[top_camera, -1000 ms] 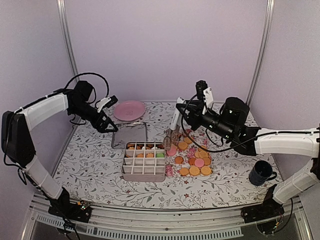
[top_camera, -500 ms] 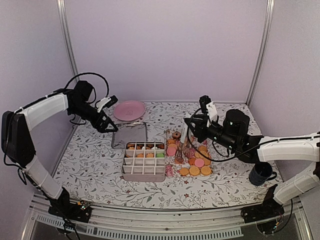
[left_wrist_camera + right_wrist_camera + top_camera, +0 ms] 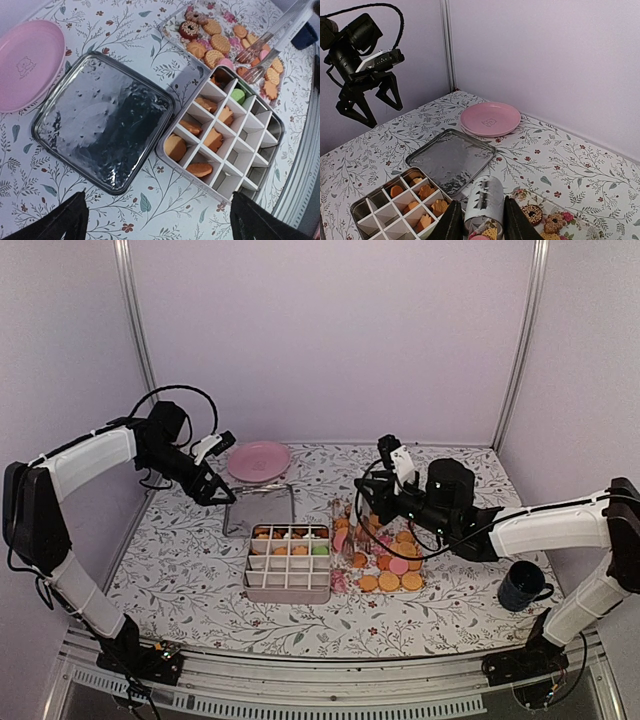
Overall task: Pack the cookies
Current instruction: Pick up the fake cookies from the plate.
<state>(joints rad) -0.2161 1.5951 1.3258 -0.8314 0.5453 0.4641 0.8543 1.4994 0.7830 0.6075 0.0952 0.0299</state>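
We note cookies (image 3: 390,565) in the far cells of the divided box (image 3: 288,585) and loose just right of it, tongs (image 3: 347,530) clamped in the right gripper (image 3: 372,505) over them, and farther back the left gripper (image 3: 215,495) spread wide near the pink plate (image 3: 258,460).

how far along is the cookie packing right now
Done: the two far rows of the white-divided metal box hold small round cookies. In hand: the right gripper clamps silvery tongs over the loose cookies. Left: the two near rows are empty, many cookies lie outside, and the square metal lid is off. The open left gripper hangs idle.
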